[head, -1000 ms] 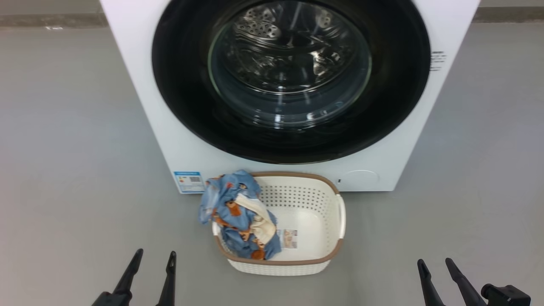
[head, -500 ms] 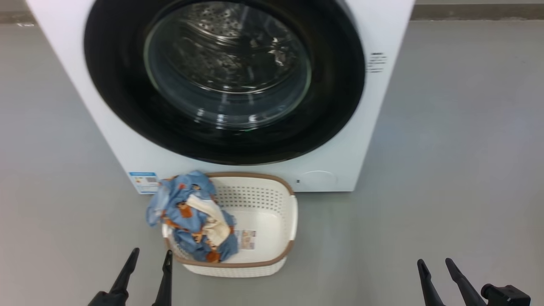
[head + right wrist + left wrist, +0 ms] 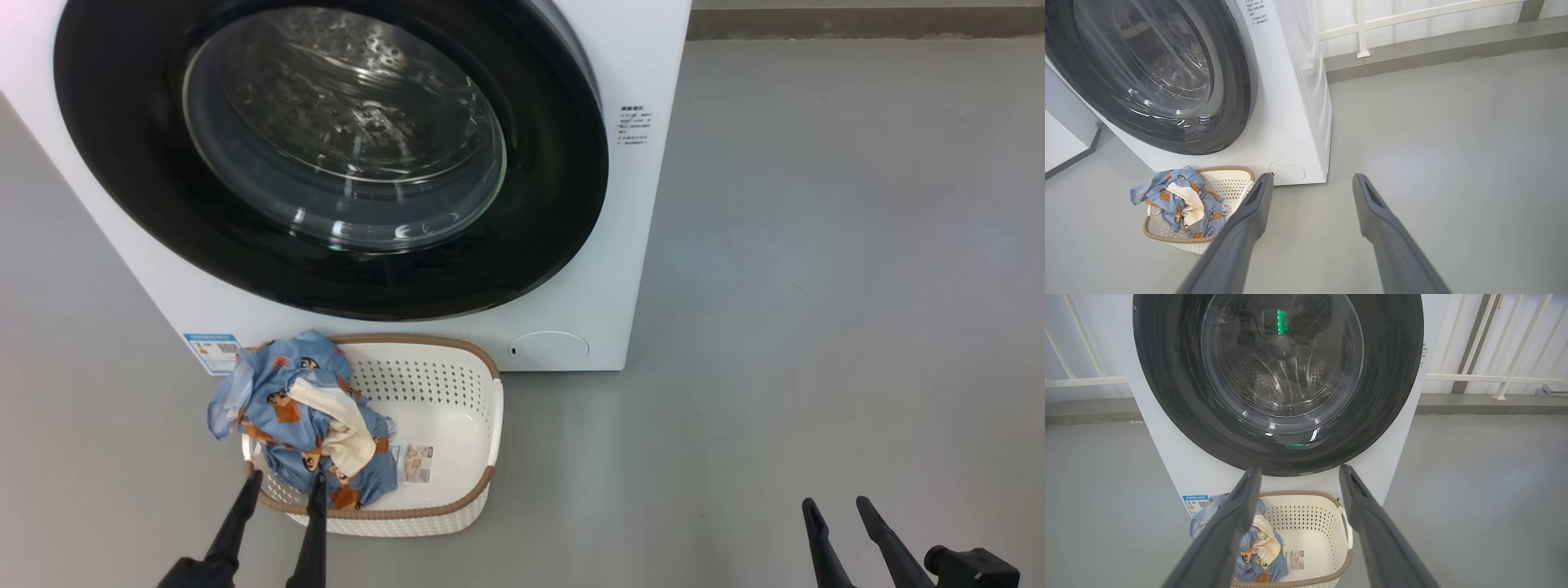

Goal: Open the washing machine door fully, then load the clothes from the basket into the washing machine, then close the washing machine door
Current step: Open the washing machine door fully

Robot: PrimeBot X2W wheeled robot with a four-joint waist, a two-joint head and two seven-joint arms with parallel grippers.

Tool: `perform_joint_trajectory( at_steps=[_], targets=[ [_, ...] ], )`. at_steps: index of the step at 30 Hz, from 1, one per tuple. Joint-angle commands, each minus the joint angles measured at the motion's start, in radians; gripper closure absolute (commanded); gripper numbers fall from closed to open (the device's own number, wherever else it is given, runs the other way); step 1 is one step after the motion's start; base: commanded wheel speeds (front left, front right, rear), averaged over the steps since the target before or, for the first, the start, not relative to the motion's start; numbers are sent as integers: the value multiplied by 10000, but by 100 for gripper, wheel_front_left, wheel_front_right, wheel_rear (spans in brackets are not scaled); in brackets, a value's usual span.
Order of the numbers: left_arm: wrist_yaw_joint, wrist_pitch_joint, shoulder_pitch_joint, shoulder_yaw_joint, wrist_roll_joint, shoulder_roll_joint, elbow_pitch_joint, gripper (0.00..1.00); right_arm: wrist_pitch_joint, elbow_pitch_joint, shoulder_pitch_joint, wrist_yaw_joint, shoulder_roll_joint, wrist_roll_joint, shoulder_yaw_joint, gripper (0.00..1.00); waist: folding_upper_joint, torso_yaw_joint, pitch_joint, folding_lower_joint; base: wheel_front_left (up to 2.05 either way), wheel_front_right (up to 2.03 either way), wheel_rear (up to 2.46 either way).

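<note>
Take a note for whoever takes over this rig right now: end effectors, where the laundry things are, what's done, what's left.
Left end effector: open, empty, pointing toward the basket.
Right end effector: open, empty, over bare floor to the right.
Washing machine door: looks shut.
Clothes: heaped at the basket's left end, draping over its rim; the basket sits on the floor before the washing machine.
Done: nothing yet.
Left: open door fully, load clothes, close door.

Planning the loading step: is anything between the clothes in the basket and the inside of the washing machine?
Yes. The washing machine door is shut across the front of the washing machine, just above the basket holding the clothes; it has to be opened first.
</note>
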Motion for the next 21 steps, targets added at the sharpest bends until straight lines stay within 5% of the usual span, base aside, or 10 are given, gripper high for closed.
perform_joint_trajectory(
  at_steps=[1, 7, 8, 9, 10, 21],
  targets=[
    [-33, -120, -270, 291, -42, 144, -266, 0, -122, -199, -221, -9, -96, -28, 189, 0, 0, 2, 12, 0, 18, 18, -36],
    [-33, -120, -279, 209, -111, 139, -253, 0, -122, -348, -453, -9, 1, 438, 202, 1, 0, 3, 64, 0, 2, 2, -4],
    [-33, -120, -278, 195, -126, 138, -255, 0, -122, -378, -536, -9, -3, 522, 222, 71, 0, 2, 78, 0, 0, 0, 0],
    [-33, -120, -278, 180, -143, 137, -256, 0, -122, -403, -639, -9, -24, 579, 261, 93, 0, 1, 95, 0, 0, 0, 0],
    [-33, -120, -281, 166, -165, 136, -258, 0, -122, -428, -766, -9, -42, 644, 317, 100, 0, 0, 115, 0, 0, 0, 0],
    [-33, -120, -577, -170, -376, 131, -288, 0, -122, -625, -3566, -9, 37, 2332, 258, 100, 0, 235, 614, -1, 0, 0, 0]
  ],
)
